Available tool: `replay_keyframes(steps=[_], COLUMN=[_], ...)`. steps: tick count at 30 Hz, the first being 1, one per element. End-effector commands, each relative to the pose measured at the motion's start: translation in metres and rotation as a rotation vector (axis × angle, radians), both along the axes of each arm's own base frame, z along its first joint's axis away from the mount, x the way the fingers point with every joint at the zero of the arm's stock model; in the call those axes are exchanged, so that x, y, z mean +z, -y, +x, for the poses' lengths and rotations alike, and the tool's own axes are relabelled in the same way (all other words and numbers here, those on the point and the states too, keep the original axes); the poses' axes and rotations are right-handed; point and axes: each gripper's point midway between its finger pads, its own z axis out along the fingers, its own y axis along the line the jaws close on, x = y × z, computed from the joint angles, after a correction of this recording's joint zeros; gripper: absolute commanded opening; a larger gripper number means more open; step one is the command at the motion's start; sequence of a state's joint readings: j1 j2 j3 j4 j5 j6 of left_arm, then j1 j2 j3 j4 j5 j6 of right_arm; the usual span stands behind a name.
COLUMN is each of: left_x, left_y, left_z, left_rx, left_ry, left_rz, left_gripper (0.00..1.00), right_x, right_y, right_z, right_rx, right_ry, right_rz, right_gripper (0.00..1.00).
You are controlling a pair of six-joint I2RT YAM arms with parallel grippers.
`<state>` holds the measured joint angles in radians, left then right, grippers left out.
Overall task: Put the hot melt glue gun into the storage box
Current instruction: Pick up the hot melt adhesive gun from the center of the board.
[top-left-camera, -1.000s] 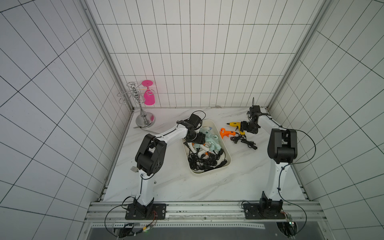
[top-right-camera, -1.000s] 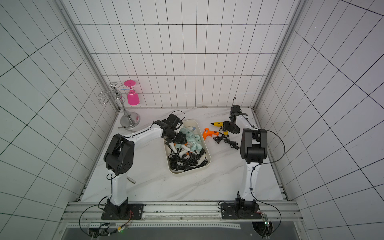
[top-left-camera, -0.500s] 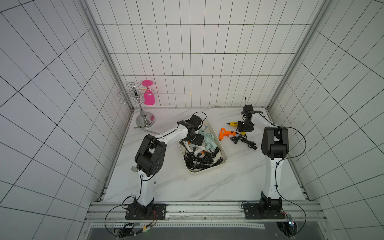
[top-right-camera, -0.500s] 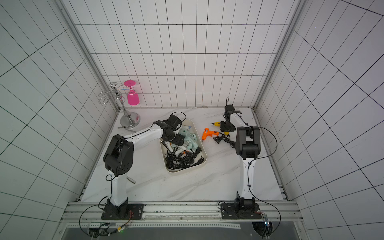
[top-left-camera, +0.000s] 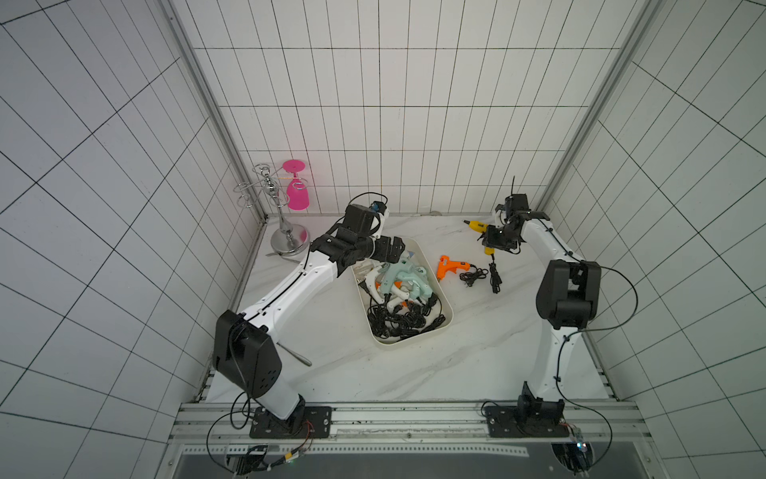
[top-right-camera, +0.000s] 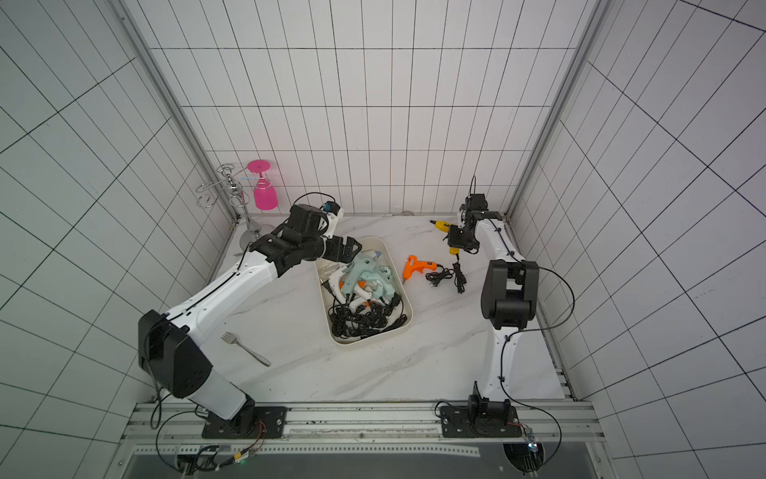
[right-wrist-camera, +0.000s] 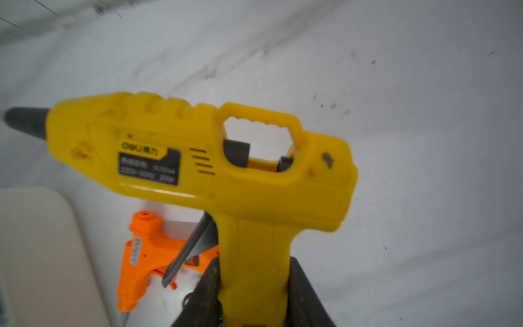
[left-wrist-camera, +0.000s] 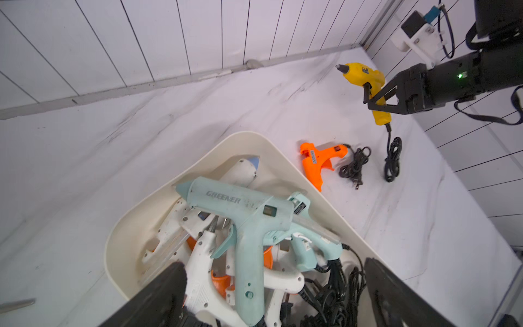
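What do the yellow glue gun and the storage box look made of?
The yellow glue gun looks like moulded hard plastic, slightly glossy, with ribs and cast-in vents. The storage box is probably plastic too: smooth cream satin finish, rounded moulded rim.

High and well back, both top views look down on everything around the storage box (top-left-camera: 440, 292); left wrist camera sits close over it, right wrist close beside, both catching its rim.
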<state>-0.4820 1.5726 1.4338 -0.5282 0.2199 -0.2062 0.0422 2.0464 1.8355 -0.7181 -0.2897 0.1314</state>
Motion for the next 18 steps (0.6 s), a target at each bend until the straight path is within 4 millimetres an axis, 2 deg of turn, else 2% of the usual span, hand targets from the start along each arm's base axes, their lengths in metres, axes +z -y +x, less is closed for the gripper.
replay_keyframes(steps=[1, 4, 7, 13, 18], left_x=[0.043, 0.068, 0.082, 0.095, 0.096], left_y=[0.009, 0.000, 0.004, 0.028, 0.045], left_z=[0.003, 0.005, 0.008, 0.008, -0.002], left_rx=[-0.064, -0.066, -0.096, -0.202, -0.263], left_ry=[0.125, 0.221, 0.269, 0.308, 0.370], left_rz=[-0.259, -0.383, -0.425, -0.491, -0.432], left_gripper=[0.99, 0.99, 0.99, 0.99, 0.99], right_x=[0.074, 0.099, 0.120, 0.153, 0.167], right_y=[-0.040, -0.069, -0.098, -0.161, -0.207], right_z=[-0.014, -0.035, -0.064, -0.128, -0.180], right_rx=[0.101, 0.176, 0.271, 0.494, 0.689], right_ry=[0.066, 0.019, -0.020, -0.096, -0.173], right_rz=[0.345, 0.531, 0.672, 0.876, 0.959], right_gripper=[0.18, 0.18, 0.18, 0.21, 0.22])
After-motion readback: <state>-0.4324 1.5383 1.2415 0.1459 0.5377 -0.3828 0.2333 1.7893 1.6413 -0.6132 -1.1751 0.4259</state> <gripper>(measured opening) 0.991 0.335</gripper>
